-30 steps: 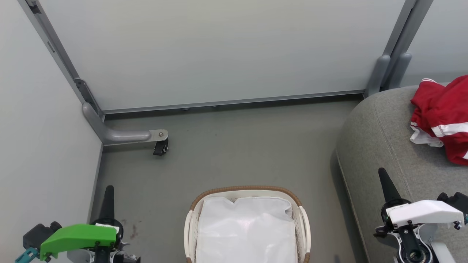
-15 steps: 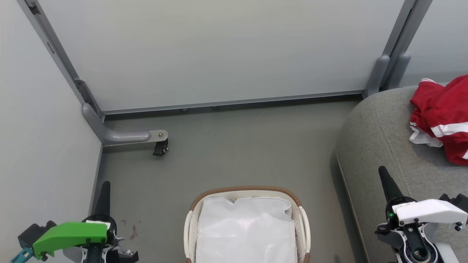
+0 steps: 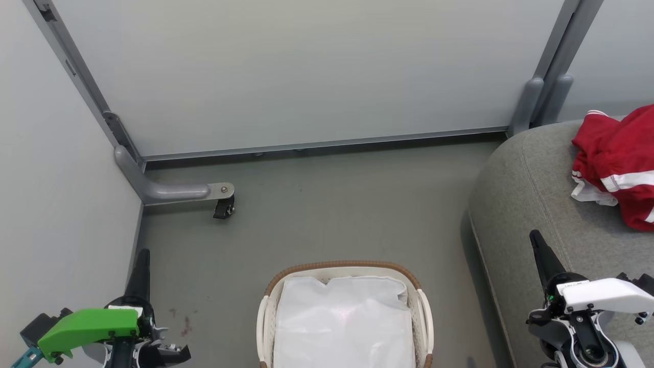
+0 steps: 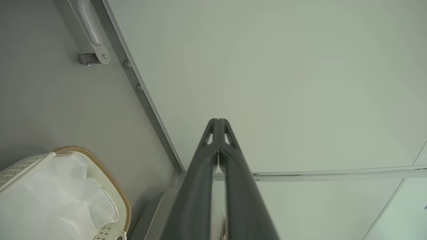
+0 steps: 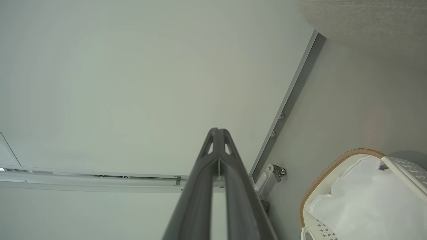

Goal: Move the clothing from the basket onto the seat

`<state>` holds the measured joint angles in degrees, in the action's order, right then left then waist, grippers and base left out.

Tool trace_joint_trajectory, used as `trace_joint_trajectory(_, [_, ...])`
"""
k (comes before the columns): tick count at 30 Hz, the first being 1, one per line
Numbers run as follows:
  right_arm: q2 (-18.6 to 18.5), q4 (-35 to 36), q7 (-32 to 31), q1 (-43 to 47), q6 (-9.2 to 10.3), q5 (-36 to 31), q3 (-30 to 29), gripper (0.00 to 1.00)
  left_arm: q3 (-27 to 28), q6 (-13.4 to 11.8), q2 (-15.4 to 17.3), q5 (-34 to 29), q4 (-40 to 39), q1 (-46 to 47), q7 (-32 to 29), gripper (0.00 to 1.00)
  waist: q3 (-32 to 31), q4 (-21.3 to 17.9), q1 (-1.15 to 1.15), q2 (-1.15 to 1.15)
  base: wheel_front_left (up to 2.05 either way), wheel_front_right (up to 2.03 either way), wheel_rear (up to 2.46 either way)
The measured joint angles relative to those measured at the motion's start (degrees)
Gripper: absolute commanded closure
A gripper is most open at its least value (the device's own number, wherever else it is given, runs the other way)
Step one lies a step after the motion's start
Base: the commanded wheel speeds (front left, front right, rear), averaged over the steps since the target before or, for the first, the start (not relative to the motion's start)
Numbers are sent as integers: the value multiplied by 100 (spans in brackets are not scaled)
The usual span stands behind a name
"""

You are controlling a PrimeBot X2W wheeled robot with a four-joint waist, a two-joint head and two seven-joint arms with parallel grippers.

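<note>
Our left gripper [image 4: 218, 121] was fully closed, its two long dark fingers pressed together at the tips with nothing between them. It pointed toward the pale wall panel [image 3: 306, 76]. In the head view it sat at the lower left under a green cover [image 3: 87, 327], over the grey floor [image 3: 332, 204]. Our right gripper [image 5: 218, 130] was closed in the same way and was also empty. In the head view it rose at the lower right above a white cover [image 3: 605, 296], its tip showing against the seat [image 3: 531, 184].

Between the two grippers, at the bottom middle of the head view, the basket [image 3: 347, 266] stood on the floor, and its white liner cloth [image 3: 342, 322] lay open to us. A strip of floor separated it from the seat on our right. The clothing [image 3: 621, 163] lay in a crumpled red heap with white stripes on top of the seat, cut off by the right edge of the view and well apart from both grippers. At the far left, a grey metal foot with a small black caster [image 3: 224, 207] stood on the floor near the corner of the wall panels.
</note>
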<state>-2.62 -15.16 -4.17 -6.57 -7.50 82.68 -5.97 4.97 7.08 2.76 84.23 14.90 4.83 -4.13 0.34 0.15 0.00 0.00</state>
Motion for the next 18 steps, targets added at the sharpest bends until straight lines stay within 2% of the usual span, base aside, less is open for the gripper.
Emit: trace_joint_trajectory(18, [-5,88,-189,2,0,754,-41,100,120,20,0,631,-60,82,-193,100,-13,-12,0,0,0,0,0])
